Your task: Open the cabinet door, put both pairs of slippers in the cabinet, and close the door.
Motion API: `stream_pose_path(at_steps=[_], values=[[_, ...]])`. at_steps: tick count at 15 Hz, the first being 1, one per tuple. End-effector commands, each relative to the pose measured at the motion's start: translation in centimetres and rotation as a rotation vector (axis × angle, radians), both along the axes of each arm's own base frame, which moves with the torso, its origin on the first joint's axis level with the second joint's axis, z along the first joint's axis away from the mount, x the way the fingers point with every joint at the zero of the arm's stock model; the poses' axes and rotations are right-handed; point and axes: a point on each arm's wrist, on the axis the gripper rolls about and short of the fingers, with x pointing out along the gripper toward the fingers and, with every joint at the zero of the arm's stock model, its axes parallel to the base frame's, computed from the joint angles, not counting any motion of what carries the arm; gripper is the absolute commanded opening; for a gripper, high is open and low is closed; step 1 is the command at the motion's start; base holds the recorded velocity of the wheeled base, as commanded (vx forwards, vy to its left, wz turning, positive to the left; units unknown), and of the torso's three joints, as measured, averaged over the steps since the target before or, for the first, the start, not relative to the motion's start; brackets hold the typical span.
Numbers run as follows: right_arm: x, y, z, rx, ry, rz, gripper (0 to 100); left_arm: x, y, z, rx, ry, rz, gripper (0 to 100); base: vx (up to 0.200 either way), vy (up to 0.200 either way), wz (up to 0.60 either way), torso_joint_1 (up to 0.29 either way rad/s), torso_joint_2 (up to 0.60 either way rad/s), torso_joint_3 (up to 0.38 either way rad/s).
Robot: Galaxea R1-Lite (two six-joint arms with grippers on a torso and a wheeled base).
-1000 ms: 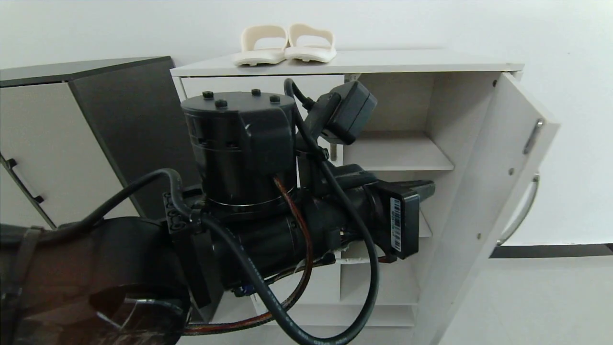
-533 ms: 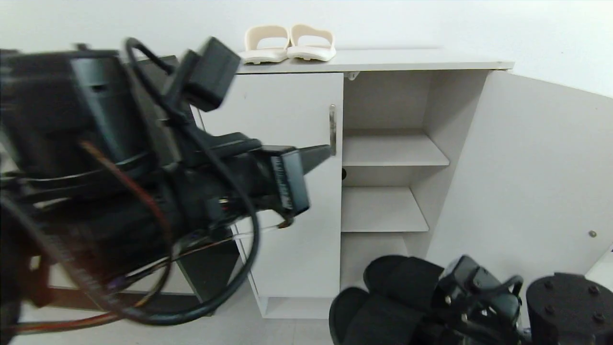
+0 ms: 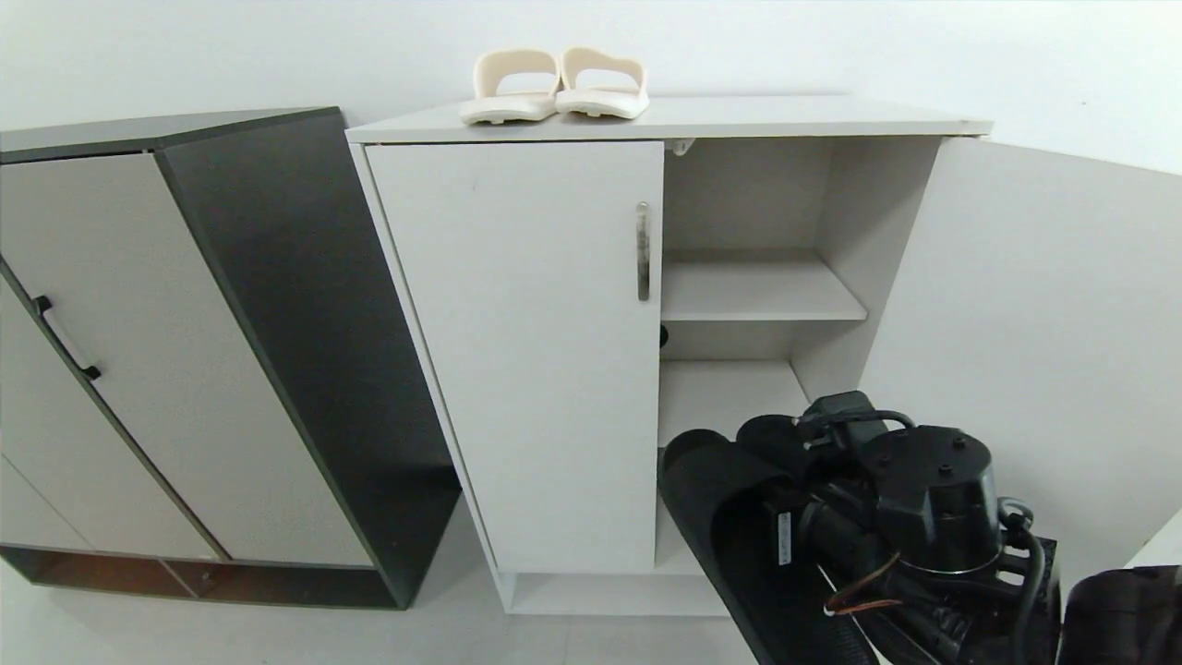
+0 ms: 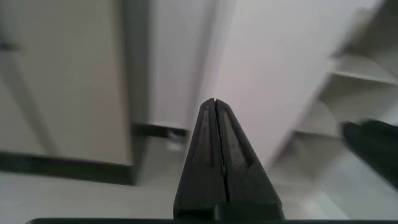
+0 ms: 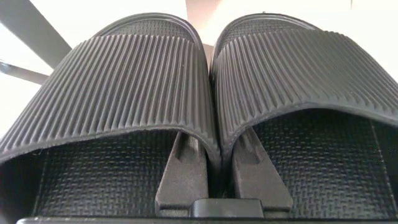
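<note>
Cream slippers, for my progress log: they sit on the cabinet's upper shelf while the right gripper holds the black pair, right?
No: in the head view the cream slippers lie on top of the cabinet. The right gripper does hold the black pair.

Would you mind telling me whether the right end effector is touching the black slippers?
Touching. The right wrist view shows the right end effector pinching the black slippers together between its fingers.

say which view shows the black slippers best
Right wrist view: black slippers side by side, ribbed straps clear, right gripper clamped between them. Head view: partly behind the arm; left wrist view: a dark blur.
</note>
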Motion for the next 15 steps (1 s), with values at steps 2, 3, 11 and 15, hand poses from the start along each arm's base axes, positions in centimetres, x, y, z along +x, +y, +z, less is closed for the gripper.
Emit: stream_pose_path(at_steps=[2, 3, 11, 15], values=[[0.4, 0.3, -1.2, -0.029, 0.028, -0.001, 0, -3.4, 0.4, -9.5, 0.059, 0.068, 0.232, 0, 0.0, 0.0, 0.0, 0.0, 0.0, 0.0], [0.4, 0.3, -1.2, -0.028, 0.029, -0.002, 0, -3.5, 0.1, -10.4, 0.047, 0.052, 0.101, 0, 0.0, 0.0, 0.0, 0.0, 0.0, 0.0], [0.5, 0.7, -0.7, -0.011, -0.002, -0.002, 0, -4.0, -0.5, -12.3, 0.115, -0.046, -0.161, 0, 0.0, 0.0, 0.0, 0.0, 0.0, 0.0], [1.1, 1.3, -0.8, -0.013, -0.008, -0.016, 0, -4.0, -0.5, -12.3, 0.11, -0.044, -0.158, 0, 0.0, 0.0, 0.0, 0.0, 0.0, 0.0]])
